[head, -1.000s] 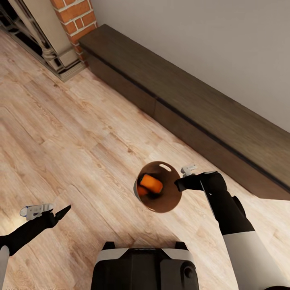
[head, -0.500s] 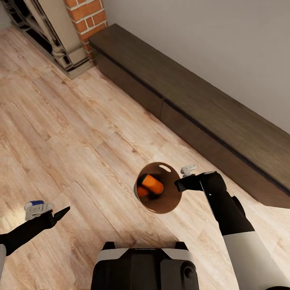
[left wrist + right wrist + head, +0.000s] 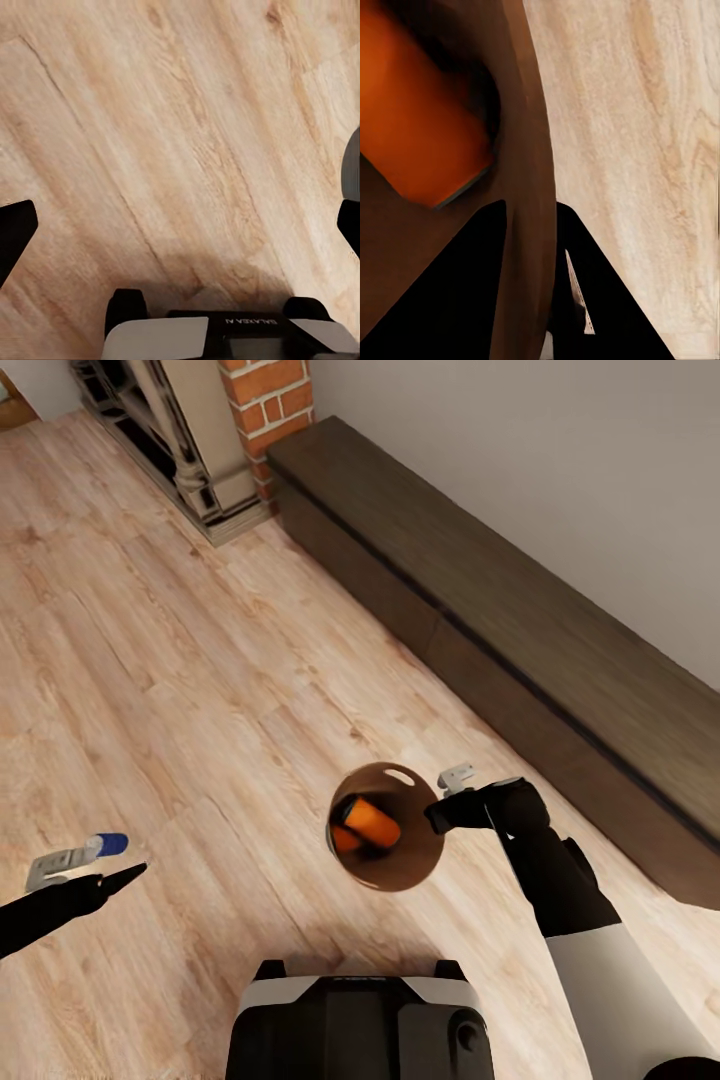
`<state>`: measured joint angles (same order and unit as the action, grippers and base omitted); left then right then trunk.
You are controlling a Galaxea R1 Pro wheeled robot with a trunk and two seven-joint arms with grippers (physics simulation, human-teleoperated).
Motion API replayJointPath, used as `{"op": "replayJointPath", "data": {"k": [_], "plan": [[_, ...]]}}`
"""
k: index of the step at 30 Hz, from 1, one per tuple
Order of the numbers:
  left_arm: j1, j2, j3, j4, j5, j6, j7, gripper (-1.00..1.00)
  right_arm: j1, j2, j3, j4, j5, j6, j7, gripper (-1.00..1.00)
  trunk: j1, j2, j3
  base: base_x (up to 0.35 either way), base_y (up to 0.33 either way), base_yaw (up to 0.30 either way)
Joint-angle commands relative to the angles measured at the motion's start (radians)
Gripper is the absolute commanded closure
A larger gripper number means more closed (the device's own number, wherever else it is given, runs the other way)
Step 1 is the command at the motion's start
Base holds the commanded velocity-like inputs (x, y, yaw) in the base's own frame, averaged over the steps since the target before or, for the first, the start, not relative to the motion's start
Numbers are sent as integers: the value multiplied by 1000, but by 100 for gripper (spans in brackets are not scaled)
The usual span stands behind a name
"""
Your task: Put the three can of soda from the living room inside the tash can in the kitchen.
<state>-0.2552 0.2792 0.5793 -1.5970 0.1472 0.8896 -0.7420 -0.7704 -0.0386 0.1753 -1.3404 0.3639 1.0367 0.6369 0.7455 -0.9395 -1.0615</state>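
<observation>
The right gripper (image 3: pixel 440 812) is clenched on the rim of the bin (image 3: pixel 400 865), one finger inside the wall and one outside, as the right wrist view shows; that pinch lets the bin hang off the floor (image 3: pixel 180 690) and travel with the robot. The bin is carried in front of the base, mouth up and tilted slightly toward the camera, so what is inside stays put. Two orange cans (image 3: pixel 368 823) lie on their sides in its coppery bottom, one largely hidden under the other. The left gripper (image 3: pixel 95 865) is held out low to the robot's left; a blue-ended thing sits at its tip, likely a white can, but whether the gripper is clamped on it I cannot tell, since the left wrist view shows widely parted dark finger edges and no can. A long dark cabinet (image 3: pixel 500 610) runs along the wall, with a brick fireplace (image 3: pixel 268 400) at its far end, so this is the living room and the kitchen leg lies ahead.
</observation>
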Motion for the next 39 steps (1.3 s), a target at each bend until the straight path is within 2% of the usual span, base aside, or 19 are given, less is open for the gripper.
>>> {"op": "replayJointPath", "data": {"k": [1,6,9,13,15,18,23,30,35,38,39], "plan": [[0,1,0,0,1,1,0,-100,0,0,1,0,-39,11,6,100,0,0,0,0,0,248],[0,3,1,0,6,5,0,-100,-1,1,9,0,-39,11,6,100,0,0,0,0,0,249],[1,3,5,0,7,6,0,-100,-1,1,28,0,-39,11,6,100,0,0,0,0,0,250],[2,3,51,0,8,6,1,-100,-2,6,46,0,-39,11,5,100,0,0,0,0,0,250],[4,2,68,0,7,6,1,-100,-2,16,50,-1,-37,11,5,100,0,0,0,0,0,250],[7,-3,76,0,8,6,1,-100,-3,26,53,-1,-5,11,5,100,0,0,0,0,0,250],[8,-10,78,0,6,5,2,-100,-3,68,55,-2,46,11,6,100,0,0,0,0,0,250],[5,-13,77,1,1,-7,11,-100,-14,118,54,-1,63,11,5,100,0,0,0,0,0,250],[2,-14,77,2,1,-10,12,-100,-24,131,54,3,59,11,4,100,0,0,0,0,0,250],[1,-26,76,4,2,-29,12,-100,-27,142,54,12,60,11,2,100,0,0,0,0,0,250],[1,-53,74,5,-1,-62,15,-100,-28,147,55,15,62,11,1,100,0,0,0,0,0,250]]}}
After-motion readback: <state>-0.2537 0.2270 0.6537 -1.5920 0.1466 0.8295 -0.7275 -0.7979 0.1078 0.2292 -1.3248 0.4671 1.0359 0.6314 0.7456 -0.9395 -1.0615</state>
